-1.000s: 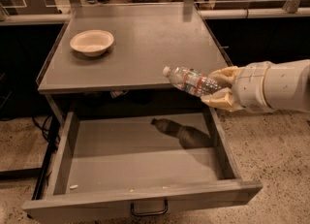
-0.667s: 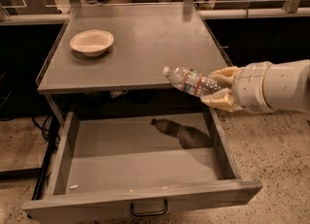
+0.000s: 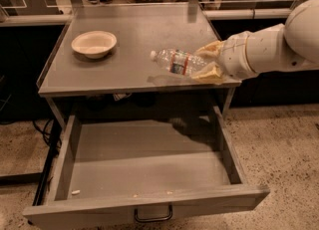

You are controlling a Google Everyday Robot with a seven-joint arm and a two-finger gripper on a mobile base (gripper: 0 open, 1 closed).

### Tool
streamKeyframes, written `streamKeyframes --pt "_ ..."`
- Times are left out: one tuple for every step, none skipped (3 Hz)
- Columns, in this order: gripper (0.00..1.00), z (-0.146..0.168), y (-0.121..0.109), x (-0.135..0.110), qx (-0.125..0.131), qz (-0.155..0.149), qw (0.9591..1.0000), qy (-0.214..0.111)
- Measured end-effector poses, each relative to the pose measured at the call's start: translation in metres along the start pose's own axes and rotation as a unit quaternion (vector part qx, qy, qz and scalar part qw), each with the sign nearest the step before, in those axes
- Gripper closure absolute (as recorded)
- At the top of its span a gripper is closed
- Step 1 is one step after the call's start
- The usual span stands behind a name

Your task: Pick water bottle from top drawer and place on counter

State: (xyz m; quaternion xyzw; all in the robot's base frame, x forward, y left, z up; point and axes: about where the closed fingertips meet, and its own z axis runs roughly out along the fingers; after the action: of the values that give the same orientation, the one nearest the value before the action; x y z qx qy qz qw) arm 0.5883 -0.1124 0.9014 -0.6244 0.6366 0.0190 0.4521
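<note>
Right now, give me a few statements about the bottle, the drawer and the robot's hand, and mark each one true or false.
1. The hand is shut on the water bottle. True.
2. The water bottle lies in the top drawer. False: the hand holds it on its side over the counter, near the front right corner.
3. The top drawer is closed. False: it is pulled open.
4. A bowl sits on the counter's left side, apart from the bottle. True.
</note>
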Motion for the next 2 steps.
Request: streamKeyframes --pt "1.00 0.033 -0.028 -0.010 -0.033 -0.028 0.9989 -0.020" --pt "1.00 0.060 -0.043 -0.022 -0.068 -0.053 0.9957 -0.036"
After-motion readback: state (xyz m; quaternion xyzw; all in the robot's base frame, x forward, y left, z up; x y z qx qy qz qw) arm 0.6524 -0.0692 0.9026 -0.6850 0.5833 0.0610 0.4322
